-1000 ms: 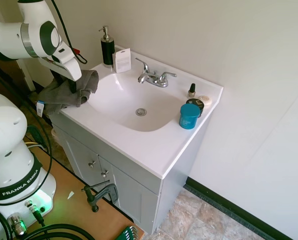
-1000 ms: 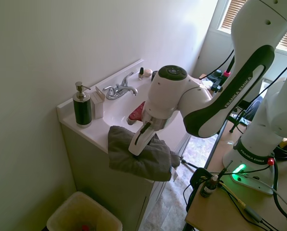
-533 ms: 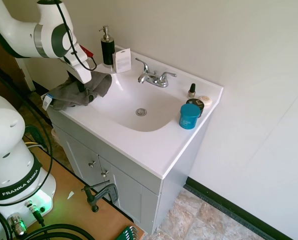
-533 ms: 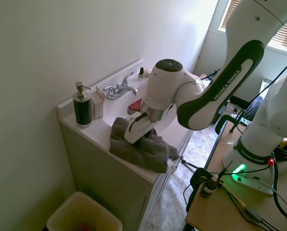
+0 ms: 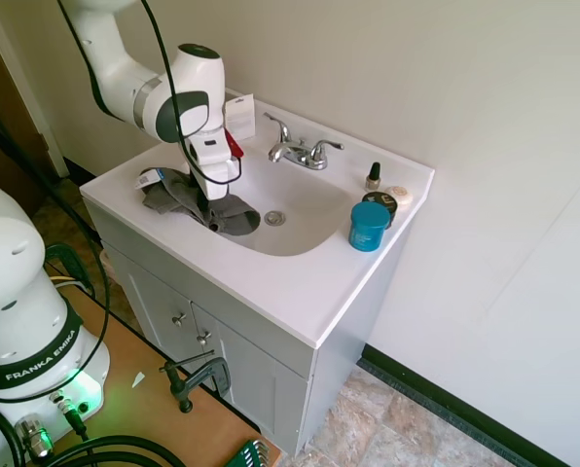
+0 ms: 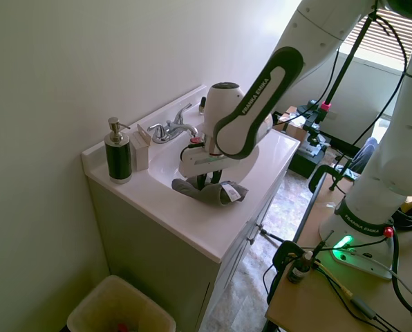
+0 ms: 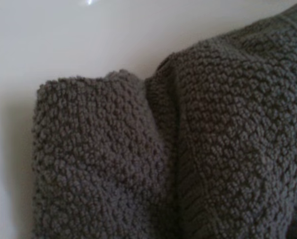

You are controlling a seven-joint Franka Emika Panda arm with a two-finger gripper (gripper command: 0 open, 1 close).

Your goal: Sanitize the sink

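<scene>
I see the gripper (image 5: 212,216) clenched on the grey cloth (image 5: 188,201), pressing it onto the sink (image 5: 300,209) wall. The drain (image 5: 274,218) lies just beside the cloth, faucet (image 5: 300,151) beyond it; I judge the wipe should sweep toward the drain.

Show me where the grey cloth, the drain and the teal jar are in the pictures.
grey cloth (image 5: 234,218): first exterior view, on its fold inside the basin.
drain (image 5: 274,218): first exterior view, on the chrome ring.
teal jar (image 5: 369,226): first exterior view, on its side wall.
</scene>
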